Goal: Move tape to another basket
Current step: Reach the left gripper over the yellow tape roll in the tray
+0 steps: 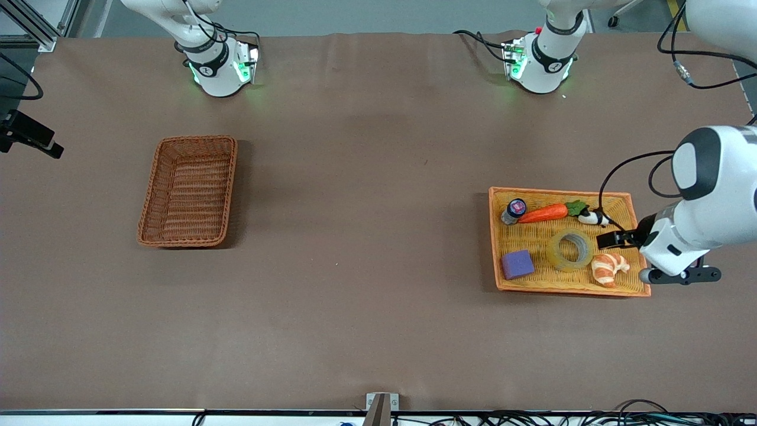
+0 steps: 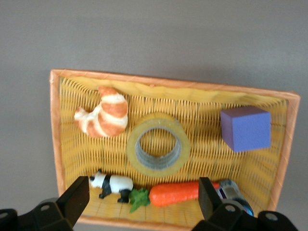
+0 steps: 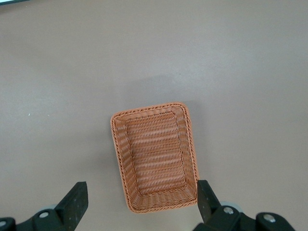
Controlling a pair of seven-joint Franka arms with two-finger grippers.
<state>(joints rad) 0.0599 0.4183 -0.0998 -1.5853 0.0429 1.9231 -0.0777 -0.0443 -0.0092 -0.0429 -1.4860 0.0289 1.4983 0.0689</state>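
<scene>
Two baskets, wide bare table (image 1: 366,195) between them.

My left gripper (image 2: 139,204) hangs over the yellow tray (image 1: 615,198) at the frame's right, jaws spread wide, holding nothing; the tape (image 1: 570,249) lies flat mid-tray between croissant (image 1: 609,268), carrot (image 1: 543,213) and purple block (image 1: 517,264). My right gripper (image 3: 142,204), also gaping and empty, hovers above the reddish-brown basket (image 1: 157,180) at left.
</scene>
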